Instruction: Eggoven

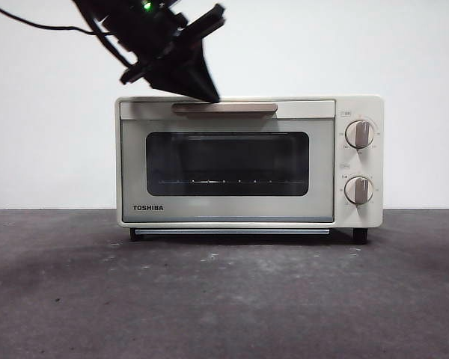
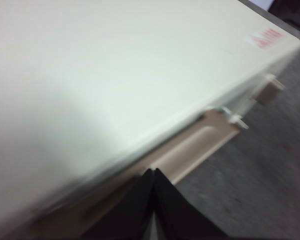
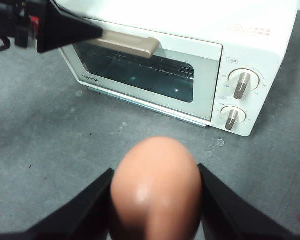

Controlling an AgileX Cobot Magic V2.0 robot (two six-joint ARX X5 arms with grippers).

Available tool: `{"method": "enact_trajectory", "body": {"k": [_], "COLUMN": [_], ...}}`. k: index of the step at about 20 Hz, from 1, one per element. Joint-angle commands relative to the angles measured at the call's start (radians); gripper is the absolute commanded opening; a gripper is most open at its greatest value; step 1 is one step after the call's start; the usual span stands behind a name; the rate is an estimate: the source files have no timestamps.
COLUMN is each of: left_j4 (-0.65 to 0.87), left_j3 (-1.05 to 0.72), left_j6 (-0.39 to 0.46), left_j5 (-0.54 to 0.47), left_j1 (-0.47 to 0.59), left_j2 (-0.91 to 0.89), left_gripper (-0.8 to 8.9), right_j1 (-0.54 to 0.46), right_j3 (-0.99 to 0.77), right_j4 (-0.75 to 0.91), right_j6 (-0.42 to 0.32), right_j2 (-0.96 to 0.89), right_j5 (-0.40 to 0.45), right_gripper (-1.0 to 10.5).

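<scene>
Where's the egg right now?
The egg is clamped in the right gripper, held above the table in front of the closed oven; it does not show in the front view.

Oven (image 1: 248, 161) stands on table (image 1: 224, 299), door closed, facing the front camera. Handle (image 1: 224, 108) runs along the door's top edge; window (image 1: 227, 164) below it. 2 knobs (image 1: 359, 134) right of the door, 1 above the other. Left gripper (image 1: 206, 91) above the oven's top front edge, tip at the handle's left part, jaws together. Right gripper (image 3: 155, 200) in front of the oven, above the table, well apart from it, egg (image 3: 156, 187) between its jaws.
</scene>
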Motion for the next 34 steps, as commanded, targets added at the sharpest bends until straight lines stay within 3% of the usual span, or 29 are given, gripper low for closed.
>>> {"method": "enact_trajectory", "body": {"k": [1,14,20,27,34], "left_j4": [-0.089,-0.331,-0.387,-0.412,-0.577], "left_j3": [-0.002,-0.002,-0.002,-0.004,-0.063], "left_j6": [0.024,0.015,0.013,0.005,0.051], "left_j5": [0.003,0.016,0.016,0.016,0.023], "left_j1": [-0.048,-0.223,-0.237,-0.082,0.136], "left_j2": [0.036,0.034,-0.024,-0.271,-0.564], "left_gripper": [0.07,0.07,0.07,0.07,0.07], "right_j1": [0.007,0.006,0.006,0.005,-0.011], "right_j3": [0.014,0.014,0.014,0.014,0.014], "right_j4": [0.01,0.034,0.049,0.188,0.495], "right_j6": [-0.01,-0.009,-0.009,0.007,0.021], "right_j2": [0.004,0.013,0.063,0.227,0.545], "right_j5": [0.002,0.002,0.001,-0.016,-0.051], "right_gripper": [0.0,0.0,0.0,0.0,0.0]}}
